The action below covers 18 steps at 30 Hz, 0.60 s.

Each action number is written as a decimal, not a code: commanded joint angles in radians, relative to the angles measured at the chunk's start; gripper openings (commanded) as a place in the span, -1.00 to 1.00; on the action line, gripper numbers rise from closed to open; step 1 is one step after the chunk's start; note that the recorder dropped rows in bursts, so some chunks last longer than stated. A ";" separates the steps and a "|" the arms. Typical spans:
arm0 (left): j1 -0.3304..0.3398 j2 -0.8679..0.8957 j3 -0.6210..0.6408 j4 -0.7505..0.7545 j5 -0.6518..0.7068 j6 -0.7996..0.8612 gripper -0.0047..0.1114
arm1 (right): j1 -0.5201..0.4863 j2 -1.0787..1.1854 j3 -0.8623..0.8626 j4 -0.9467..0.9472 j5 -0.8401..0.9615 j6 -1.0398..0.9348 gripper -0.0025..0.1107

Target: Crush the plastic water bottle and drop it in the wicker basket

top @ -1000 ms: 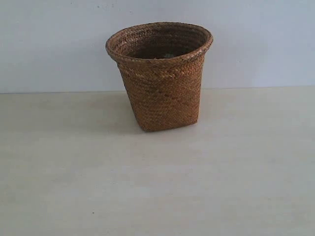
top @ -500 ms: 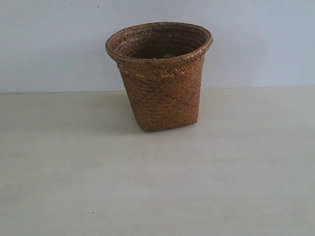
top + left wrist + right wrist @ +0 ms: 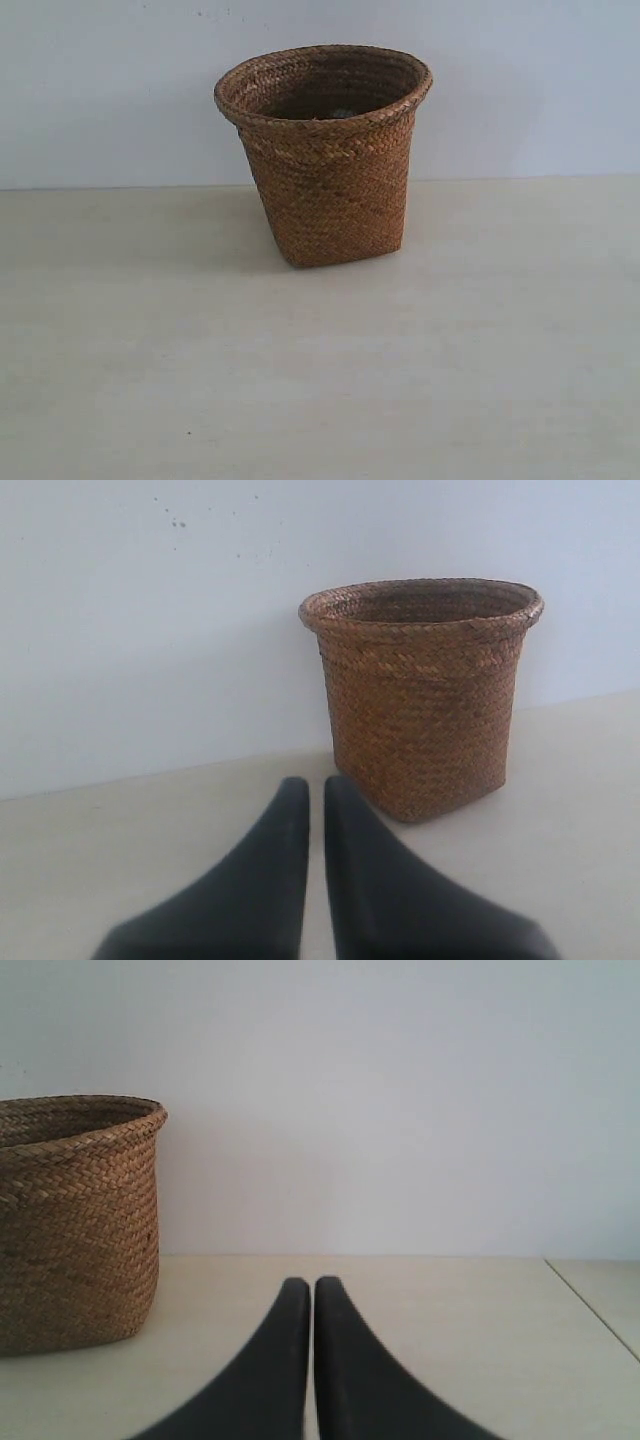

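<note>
The wicker basket (image 3: 325, 190) stands upright on the table (image 3: 450, 350), mouth up, ahead of the left gripper (image 3: 315, 785) and clear of its fingertips. It sits ahead and off to one side of the right gripper (image 3: 312, 1285). Both pairs of fingers are pressed nearly together, holding nothing. Of the plastic water bottle (image 3: 343, 112) only a pale glint shows inside the basket; its axis and heading cannot be told.

I take this for a plain lab test bench. A pale, smooth tabletop (image 3: 320, 400) runs back to a flat white wall (image 3: 100, 90) marked by a few small specks (image 3: 176, 523). A single basket (image 3: 330, 190) stands on it near the wall, like a staged prop.
</note>
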<state>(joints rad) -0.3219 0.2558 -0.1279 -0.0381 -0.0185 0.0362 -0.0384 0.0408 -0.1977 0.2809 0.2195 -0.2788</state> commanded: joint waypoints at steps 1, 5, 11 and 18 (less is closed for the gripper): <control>0.001 -0.005 0.007 0.013 -0.005 -0.006 -0.84 | 0.000 -0.005 0.006 0.003 0.000 0.001 -0.96; 0.030 -0.005 0.007 0.013 0.009 -0.006 -0.84 | 0.000 -0.005 0.006 0.003 0.000 0.001 -0.96; 0.153 -0.039 0.015 0.013 0.027 -0.006 -0.84 | 0.000 -0.005 0.006 0.003 0.000 0.001 -0.96; 0.276 -0.143 0.084 0.009 0.027 -0.006 -0.84 | 0.000 -0.005 0.006 0.003 0.000 0.001 -0.96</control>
<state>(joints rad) -0.0825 0.1536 -0.0723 -0.0262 0.0000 0.0362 -0.0384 0.0408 -0.1977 0.2809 0.2220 -0.2788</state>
